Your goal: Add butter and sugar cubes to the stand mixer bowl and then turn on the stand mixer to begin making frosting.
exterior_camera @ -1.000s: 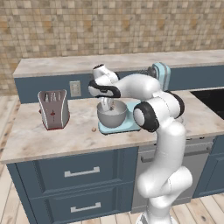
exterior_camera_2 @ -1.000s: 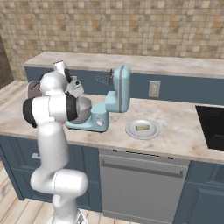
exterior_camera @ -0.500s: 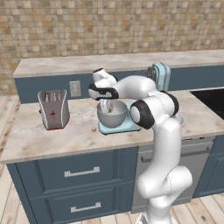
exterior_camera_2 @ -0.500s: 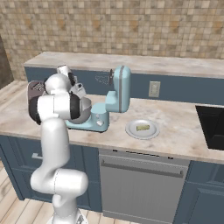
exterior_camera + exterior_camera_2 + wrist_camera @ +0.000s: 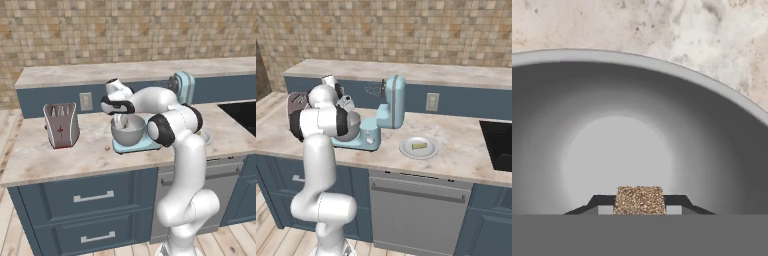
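Note:
The hand view looks straight down into the grey metal stand mixer bowl (image 5: 712,150), where my gripper (image 5: 639,208) is shut on a tan-brown sugar cube (image 5: 639,198) above the bowl's bottom. From the left, the gripper (image 5: 119,120) reaches down into the bowl (image 5: 129,135), which sits on the base of the light blue stand mixer (image 5: 183,88). A second sugar cube (image 5: 107,148) lies on the counter left of the mixer base. The pale yellow butter (image 5: 418,146) rests on a white plate (image 5: 406,150) right of the mixer (image 5: 392,102).
A grey, red-marked boxy appliance (image 5: 61,125) stands on the counter left of the mixer. A dark cooktop (image 5: 498,137) is set in the counter at the far right. A raised back ledge (image 5: 75,75) runs behind the counter.
The hand has shifted slightly over the bowl, still gripping the sugar cube. The other things have not moved.

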Controlling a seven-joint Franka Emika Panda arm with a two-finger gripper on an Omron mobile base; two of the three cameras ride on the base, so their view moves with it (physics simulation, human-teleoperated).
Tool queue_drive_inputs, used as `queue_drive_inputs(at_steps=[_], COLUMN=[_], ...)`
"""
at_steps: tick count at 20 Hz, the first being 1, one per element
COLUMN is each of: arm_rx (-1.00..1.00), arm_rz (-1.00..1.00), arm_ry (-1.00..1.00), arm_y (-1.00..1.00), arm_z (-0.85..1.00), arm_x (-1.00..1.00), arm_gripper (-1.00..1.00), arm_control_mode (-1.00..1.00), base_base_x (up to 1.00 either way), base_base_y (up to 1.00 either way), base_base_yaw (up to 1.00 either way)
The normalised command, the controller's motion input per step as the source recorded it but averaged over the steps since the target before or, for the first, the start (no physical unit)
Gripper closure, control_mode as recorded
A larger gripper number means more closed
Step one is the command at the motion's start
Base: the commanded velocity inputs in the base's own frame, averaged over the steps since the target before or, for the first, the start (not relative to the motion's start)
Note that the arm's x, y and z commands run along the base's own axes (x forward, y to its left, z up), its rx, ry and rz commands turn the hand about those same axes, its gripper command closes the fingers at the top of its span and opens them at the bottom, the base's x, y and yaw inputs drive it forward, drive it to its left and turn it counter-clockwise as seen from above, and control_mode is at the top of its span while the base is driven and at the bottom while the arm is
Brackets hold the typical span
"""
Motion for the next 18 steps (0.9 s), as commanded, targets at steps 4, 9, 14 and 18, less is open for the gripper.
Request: queue_drive_inputs(at_steps=[4, 9, 14, 18], arm_rx=[0.00, 0.01, 0.04, 0.03], arm_rz=[0.00, 0.00, 0.00, 0.03], arm_ry=[0.00, -0.10, -0.14, -0.20], arm_y=[0.00, 0.00, 0.01, 0.22], arm_z=[-0.15, 0.11, 0.62, 1.00], arm_x=[0.02, -0.21, -0.38, -0.74], arm_gripper=[-1.00, -1.00, -1.00, -1.00], arm_control_mode=[-1.00, -1.00, -1.00, -1.00], base_base_x=[0.00, 0.00, 0.00, 0.00], base_base_y=[0.00, 0.00, 0.00, 0.00], base_base_yaw=[0.00, 0.00, 0.00, 0.00])
